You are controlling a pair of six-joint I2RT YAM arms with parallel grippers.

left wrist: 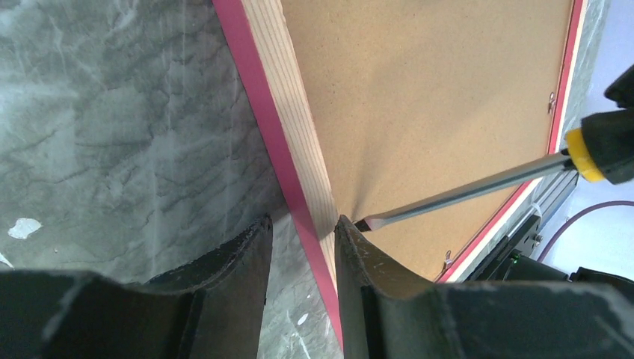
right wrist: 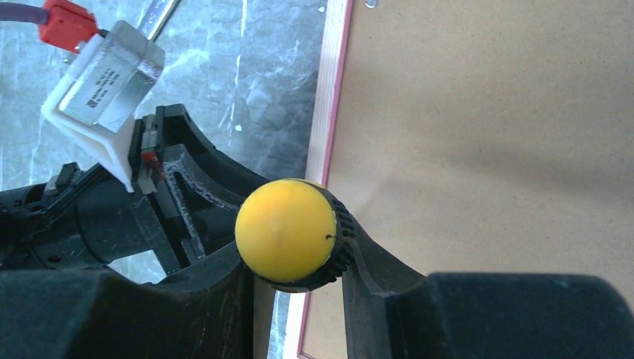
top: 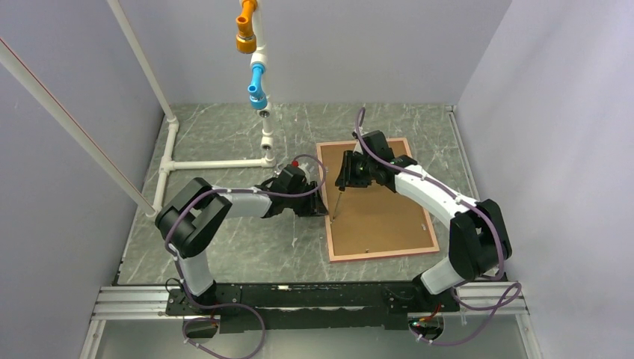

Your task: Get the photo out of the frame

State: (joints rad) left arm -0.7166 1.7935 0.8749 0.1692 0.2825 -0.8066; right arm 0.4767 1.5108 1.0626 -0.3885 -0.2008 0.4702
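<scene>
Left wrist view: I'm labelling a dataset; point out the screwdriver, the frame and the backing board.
screwdriver (left wrist: 463,191), left wrist view, on the metal shaft.
frame (left wrist: 258,97), left wrist view, on its pink edge.
backing board (left wrist: 434,82), left wrist view, on bare brown surface.

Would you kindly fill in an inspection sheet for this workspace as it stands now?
Surface: grey marbled tabletop.
Job's things: frame lies face down, brown backing board up; photo hidden.
Clutter: nothing seen.
End effectors: left end effector straddles the frame's left rail, grip unclear; right end effector holds screwdriver, tip at that rail.
Cables: purple cables follow both arms.
Surroundings: white pipe rig, coloured fittings, grey walls.
</scene>
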